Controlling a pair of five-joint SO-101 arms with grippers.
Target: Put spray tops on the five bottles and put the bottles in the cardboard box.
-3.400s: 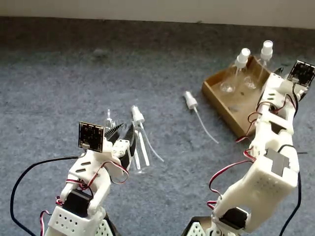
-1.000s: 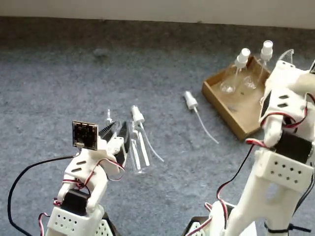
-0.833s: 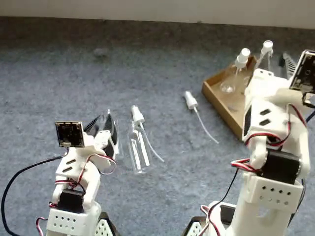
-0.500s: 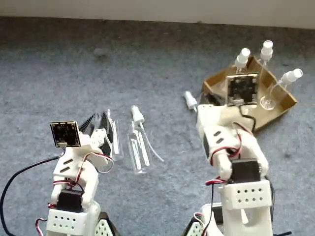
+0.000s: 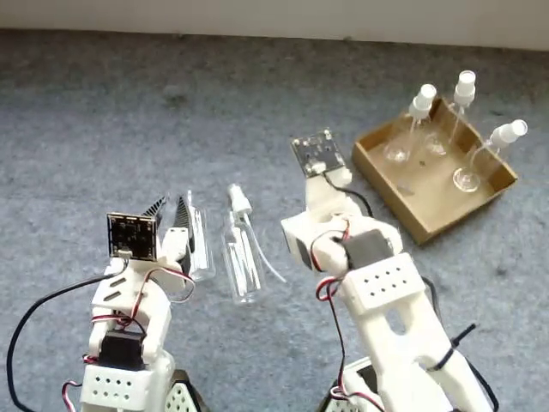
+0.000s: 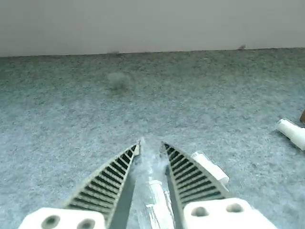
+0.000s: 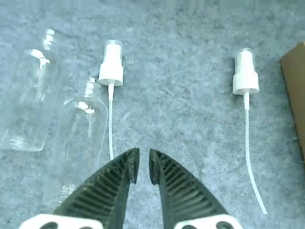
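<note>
Two clear bottles without tops lie on the grey carpet (image 5: pixel 111 129): one (image 5: pixel 200 245) (image 7: pixel 28 105) beside my left gripper (image 5: pixel 170 206), the other (image 5: pixel 240 266) (image 7: pixel 78 138) just right of it. In the left wrist view my left gripper (image 6: pixel 150 145) is nearly shut, with a bottle neck (image 6: pixel 153 188) showing between and below its fingers. One spray top (image 5: pixel 239 202) (image 7: pixel 111 62) (image 6: pixel 209 167) lies by the bottles, a second (image 7: pixel 245 71) (image 6: pixel 290 133) nearer the box. My right gripper (image 7: pixel 144 155) hovers over the carpet between the two spray tops, open by a narrow gap and holding nothing. The cardboard box (image 5: pixel 403 210) holds three topped bottles (image 5: pixel 506 133).
The right arm (image 5: pixel 360 257) stretches over the middle of the carpet between the loose bottles and the box. The box edge (image 7: pixel 295 95) is at the side of the right wrist view. A pale wall (image 5: pixel 274 17) runs along the far end. Bare carpet lies at the far left.
The right arm has swung from the box to the middle of the carpet, leaving a third topped bottle standing in the box. The left gripper shifted left to the outer bottle.
</note>
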